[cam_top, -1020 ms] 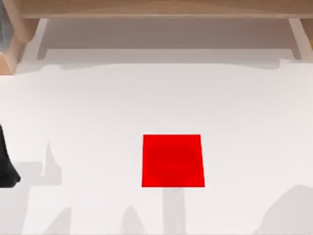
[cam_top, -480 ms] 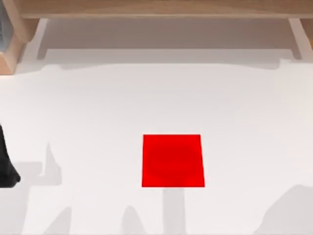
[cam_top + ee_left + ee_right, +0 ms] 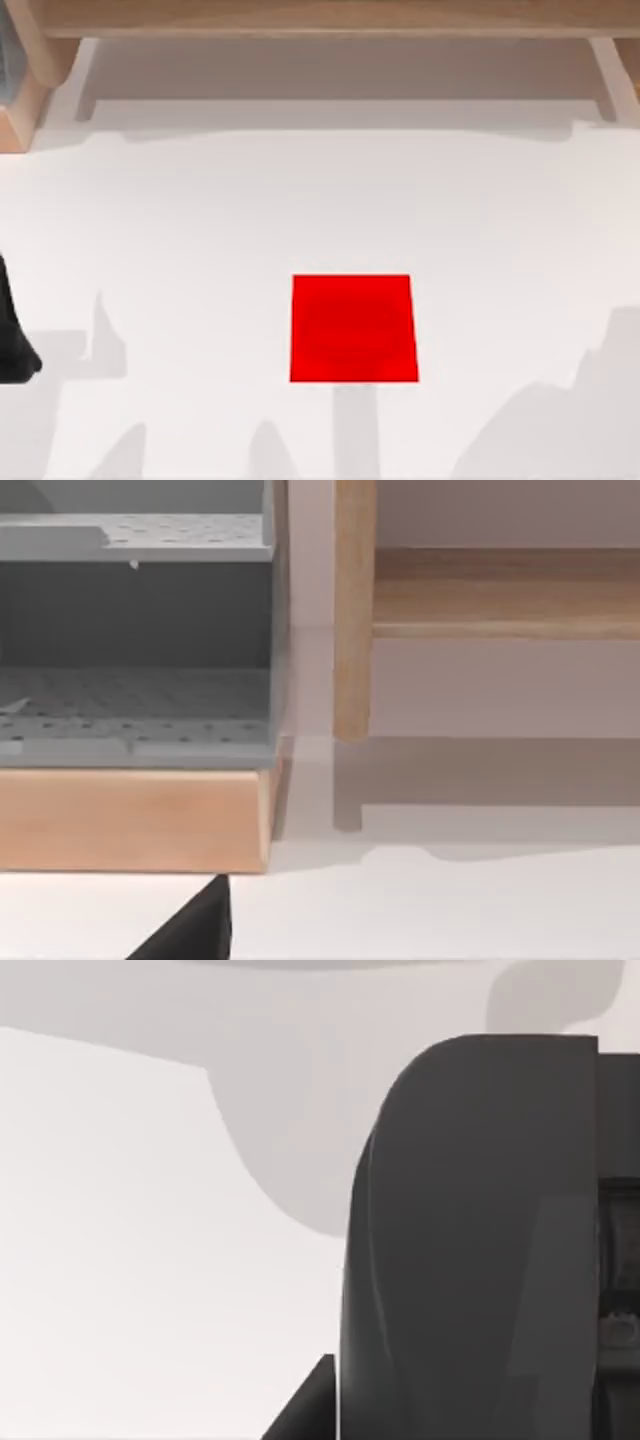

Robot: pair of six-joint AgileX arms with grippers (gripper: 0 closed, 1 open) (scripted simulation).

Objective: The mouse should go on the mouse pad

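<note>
White and smooth, the table (image 3: 200,230) runs back to a light wooden frame (image 3: 320,18) at its far edge. Slightly below the table's middle lies the flat, bright red square mouse pad (image 3: 353,328), plain and unmarked, with nothing on it and faint darker shading across its surface. At the left edge a black part of the left arm (image 3: 12,335) stands; whether its end effector is open I cannot tell. The right wrist view shows a large dark rounded body (image 3: 470,1250) close above the table; the state of that end effector I cannot tell either.
</note>
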